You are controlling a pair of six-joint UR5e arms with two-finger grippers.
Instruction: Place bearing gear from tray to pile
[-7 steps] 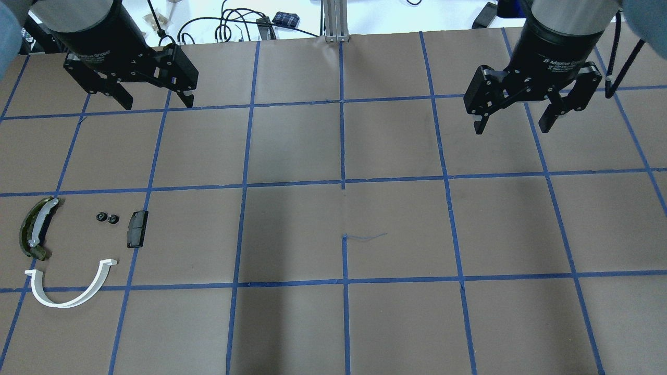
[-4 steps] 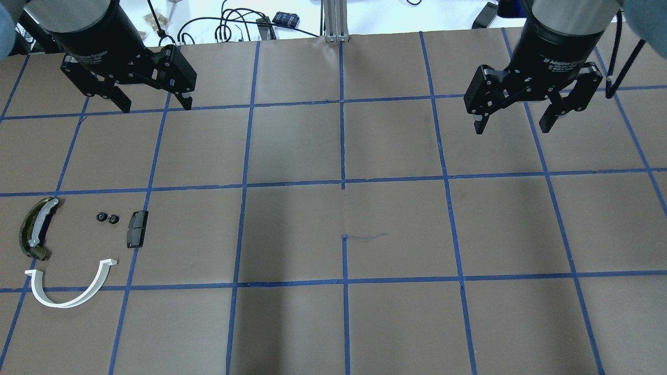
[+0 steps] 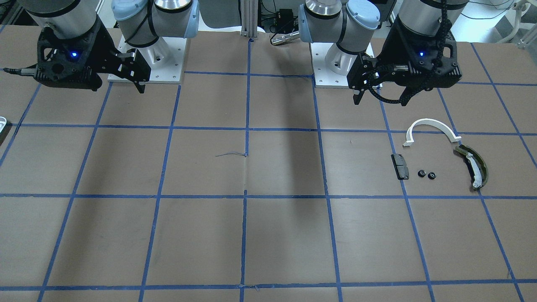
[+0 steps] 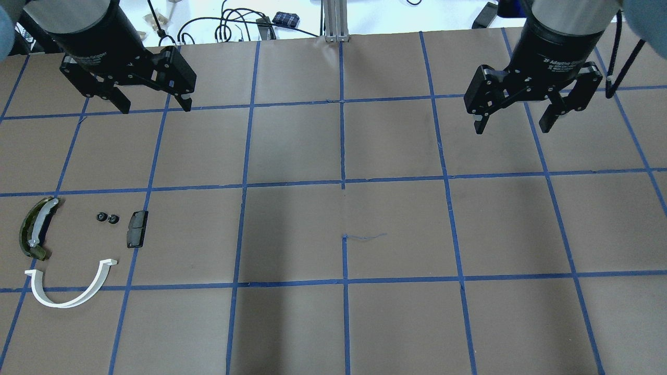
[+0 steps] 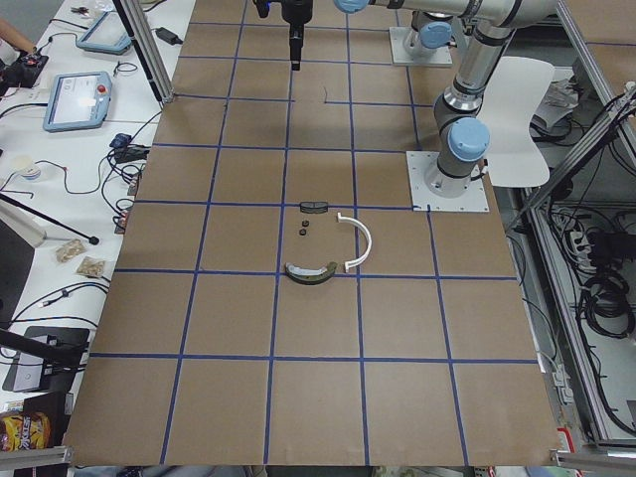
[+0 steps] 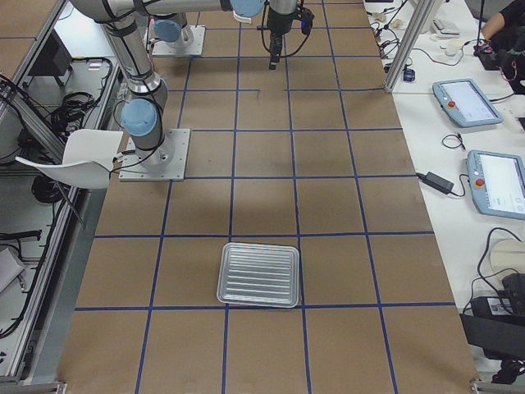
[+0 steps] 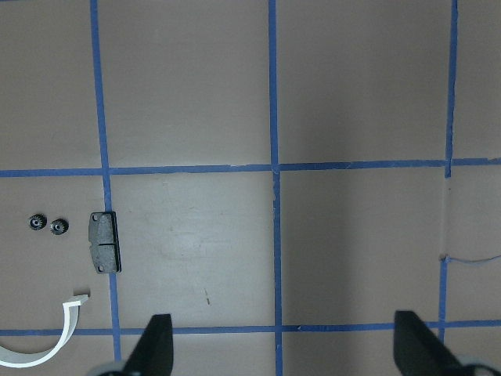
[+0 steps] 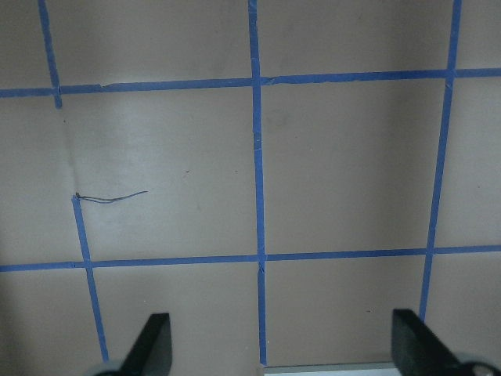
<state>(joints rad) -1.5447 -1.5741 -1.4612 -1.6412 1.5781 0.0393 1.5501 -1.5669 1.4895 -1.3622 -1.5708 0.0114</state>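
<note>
Amid the pile's [image 4: 137, 229] three parts lie two gears [image 4: 101, 216] (left claw [image 4: 155, 105] and right claw [image 4: 512, 126] gape).

Ribbed metallic tray [image 6: 257, 275], matt papery table [image 4: 396, 229]

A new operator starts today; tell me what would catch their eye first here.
The left gripper and right gripper hang open and bare above the table. A pile sits on the robot's left: white half-ring, olive curved piece, dark block, two tiny gears. The tray lies alone at the right end.
</note>
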